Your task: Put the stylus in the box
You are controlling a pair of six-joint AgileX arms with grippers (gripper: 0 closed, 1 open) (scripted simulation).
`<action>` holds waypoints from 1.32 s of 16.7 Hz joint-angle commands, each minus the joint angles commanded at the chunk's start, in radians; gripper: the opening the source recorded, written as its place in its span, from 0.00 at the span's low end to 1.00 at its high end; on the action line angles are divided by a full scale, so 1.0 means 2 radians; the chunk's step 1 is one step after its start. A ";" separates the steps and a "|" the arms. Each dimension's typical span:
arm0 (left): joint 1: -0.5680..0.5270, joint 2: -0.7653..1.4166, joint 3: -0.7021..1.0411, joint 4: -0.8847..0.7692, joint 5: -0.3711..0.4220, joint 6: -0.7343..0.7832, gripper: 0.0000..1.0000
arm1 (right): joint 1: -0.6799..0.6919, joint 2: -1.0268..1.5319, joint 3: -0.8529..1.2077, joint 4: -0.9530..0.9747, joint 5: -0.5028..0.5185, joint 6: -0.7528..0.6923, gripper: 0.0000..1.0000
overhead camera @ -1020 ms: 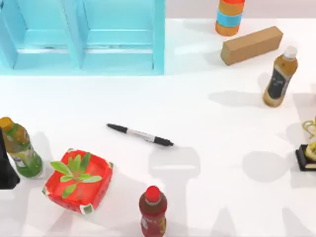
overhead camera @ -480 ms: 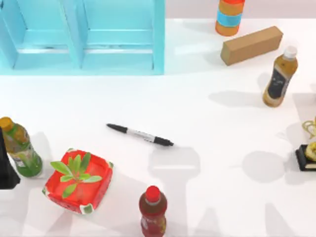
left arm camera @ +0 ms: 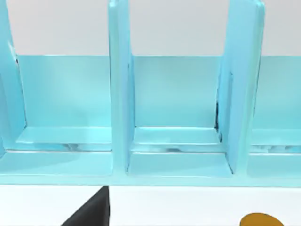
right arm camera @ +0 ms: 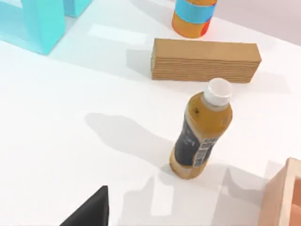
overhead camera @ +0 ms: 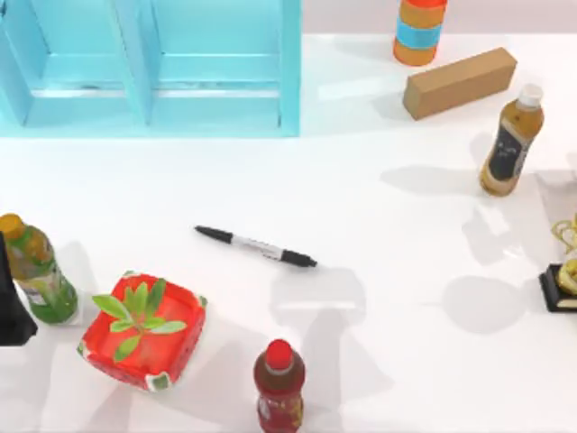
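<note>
Smooth white table (overhead camera: 397, 298); slim black-tipped, silver-middled stylus (overhead camera: 256, 246) lying flat.

White counter (overhead camera: 388, 298), smooth and bare of pattern, lit from above. Soft grey shadows on its surface, darker toward the near edge. Light blue shelf unit (overhead camera: 216, 81) at the far left, with upright dividers and open compartments, standing on the counter. Pale grey wall (left arm camera: 178, 28) behind the shelf. Even, bright light.
</note>
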 joint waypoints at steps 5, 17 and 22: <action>0.000 0.000 0.000 0.000 0.000 0.000 1.00 | 0.058 0.252 0.259 -0.120 -0.039 -0.054 1.00; 0.000 0.000 0.000 0.000 0.000 0.000 1.00 | 0.204 0.758 0.685 -0.359 -0.113 -0.152 1.00; 0.000 0.000 0.000 0.000 0.000 0.000 1.00 | 0.217 0.796 0.712 -0.382 -0.118 -0.159 1.00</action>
